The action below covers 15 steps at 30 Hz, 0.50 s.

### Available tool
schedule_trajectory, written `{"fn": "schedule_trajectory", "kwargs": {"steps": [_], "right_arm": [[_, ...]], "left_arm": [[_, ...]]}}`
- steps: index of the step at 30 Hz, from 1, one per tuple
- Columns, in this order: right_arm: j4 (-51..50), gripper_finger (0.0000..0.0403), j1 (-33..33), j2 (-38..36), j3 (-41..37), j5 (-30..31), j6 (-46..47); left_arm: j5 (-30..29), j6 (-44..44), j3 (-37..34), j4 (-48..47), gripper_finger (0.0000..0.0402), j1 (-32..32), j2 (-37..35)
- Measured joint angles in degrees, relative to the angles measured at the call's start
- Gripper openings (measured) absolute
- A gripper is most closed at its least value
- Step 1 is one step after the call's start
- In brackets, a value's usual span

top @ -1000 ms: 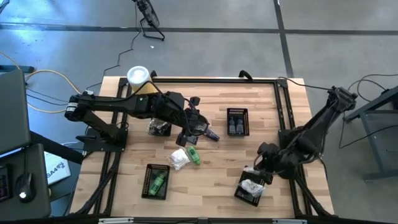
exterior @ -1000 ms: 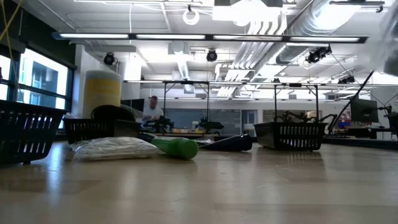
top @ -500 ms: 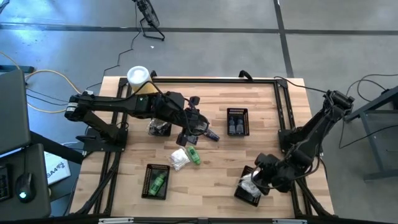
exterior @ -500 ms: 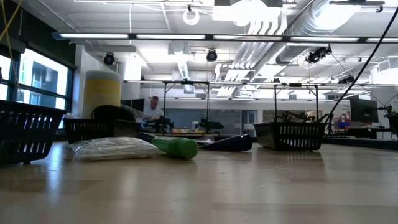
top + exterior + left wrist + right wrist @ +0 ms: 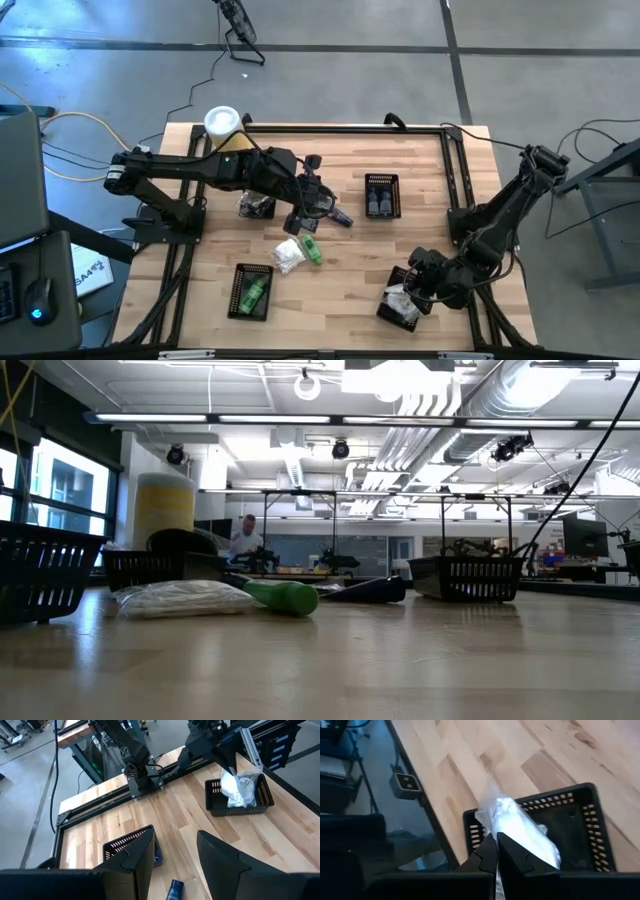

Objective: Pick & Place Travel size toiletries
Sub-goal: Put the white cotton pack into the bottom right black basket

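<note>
The table [image 5: 340, 290] holds four baskets. Over the basket [image 5: 580, 827] at the table's right front corner, the right gripper [image 5: 496, 851] stays clamped on a silvery-clear packet [image 5: 522, 832]. Placing looks underway; next it must release. The left gripper [image 5: 172, 852], jaws apart and empty, hovers mid-table above a dark blue tube [image 5: 174, 890].

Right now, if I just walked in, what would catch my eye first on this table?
Probably the right gripper at the table's near right corner, shut on a white packet over a black mesh basket. Then the left gripper, poised mid-table above a dark blue tube, with a green bottle lying loose nearby.
</note>
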Motion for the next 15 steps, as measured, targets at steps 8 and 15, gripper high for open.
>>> {"fn": "schedule_trajectory", "kwargs": {"steps": [8, 15], "right_arm": [[-0.83, 0.0002, -0.6, 0.0, 0.0, -0.45, 0.25], [-1.94, 0.0053, -2.27, 0.0, 0.0, -4.79, -0.37]], "left_arm": [[-0.42, 0.02, 0.0, 0.0, 0.0145, 0.0, 0.0], [-0.39, 0.01, 0.0, 0.0, 0.0145, -0.01, 0.0]]}}
